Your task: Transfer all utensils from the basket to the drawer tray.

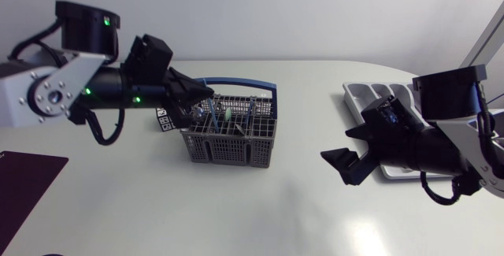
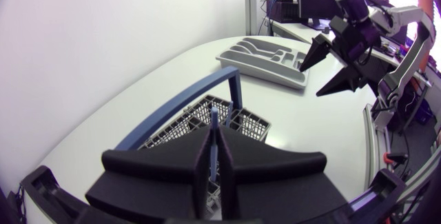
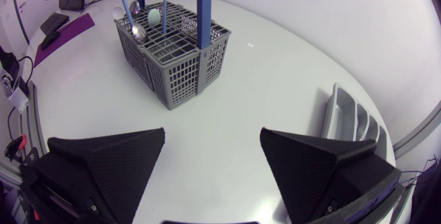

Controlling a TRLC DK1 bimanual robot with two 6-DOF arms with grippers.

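Left claw (image 1: 198,98) clenches a blue-handled spoon (image 3: 138,32) at the grey mesh basket (image 1: 228,142); right claw (image 3: 213,138) gapes.

A white table (image 1: 260,209) with a smooth matte top fills the head view, its far edge running straight from 10 o'clock and rounding off towards 2 o'clock. A dark purple mat (image 1: 27,173) lies at 8 o'clock. A small black-and-white marker tag (image 1: 164,120) sits towards 10 o'clock. Light is soft and even, shadows faint.

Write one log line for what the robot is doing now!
left gripper: shut on blue handle at basket | right gripper: open, near tray | tray: looks empty
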